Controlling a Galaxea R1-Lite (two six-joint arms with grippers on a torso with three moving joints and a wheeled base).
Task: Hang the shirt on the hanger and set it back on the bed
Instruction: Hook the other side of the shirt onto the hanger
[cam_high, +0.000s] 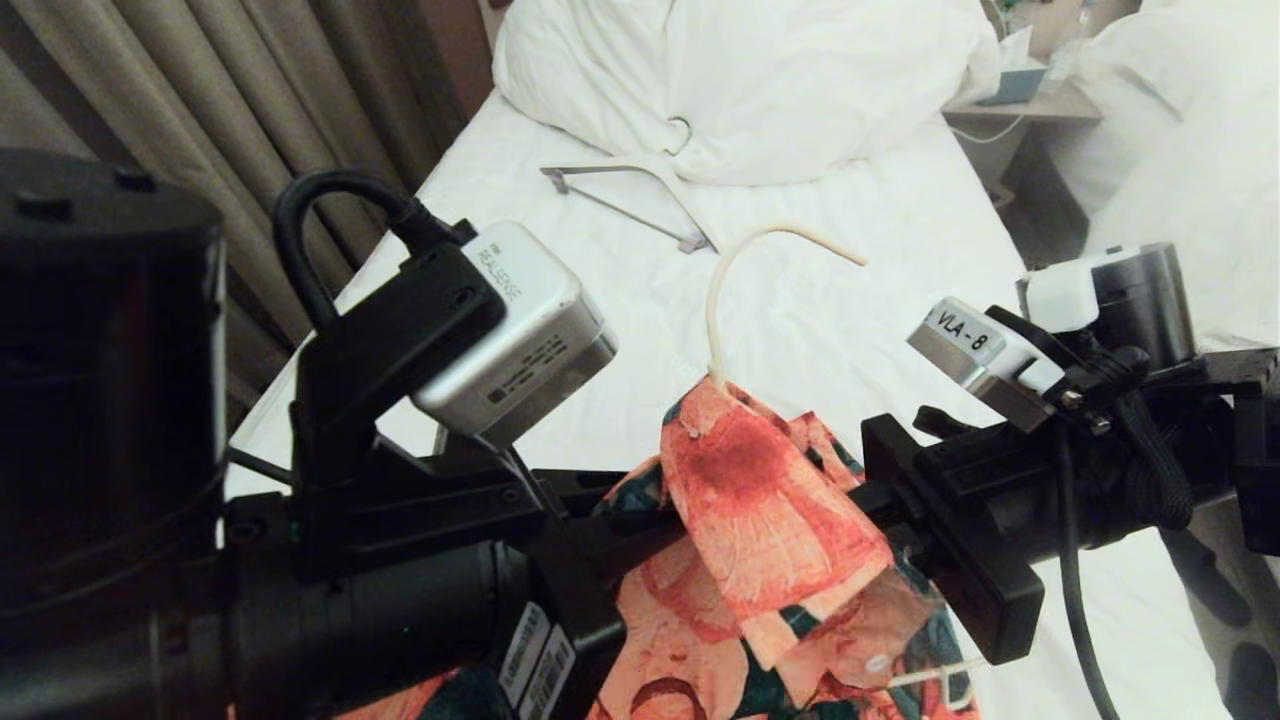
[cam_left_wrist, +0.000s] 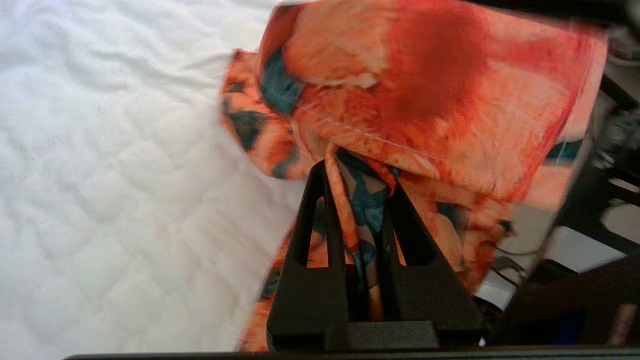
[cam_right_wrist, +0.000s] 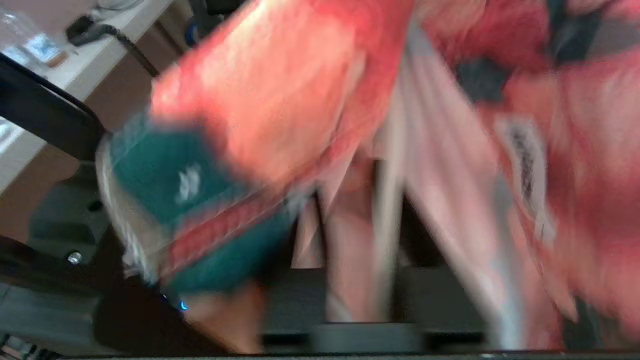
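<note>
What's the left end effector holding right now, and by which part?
The left end effector is shut on the shirt, pinching a bunched fold of fabric just below the collar.

Printed cloth shirt (cam_high: 770, 510), quilted matt white bed (cam_high: 850, 300)

Floral shirt on the thin hanger, held up over the white bed

The short-sleeved shirt (cam_high: 770, 510) of thin cloth, printed with orange-coral flowers and dark green leaves, hangs bunched and folded at the collar, its pale lining showing inside. The very thin cream-white hanger (cam_high: 722, 300) rises from the collar; its slender curved hook shows, upright and arching to one side, and so does the end of one arm. Beneath lies the long bed (cam_high: 850, 300) with a plain white quilted sheet and big white pillows at its head.
</note>
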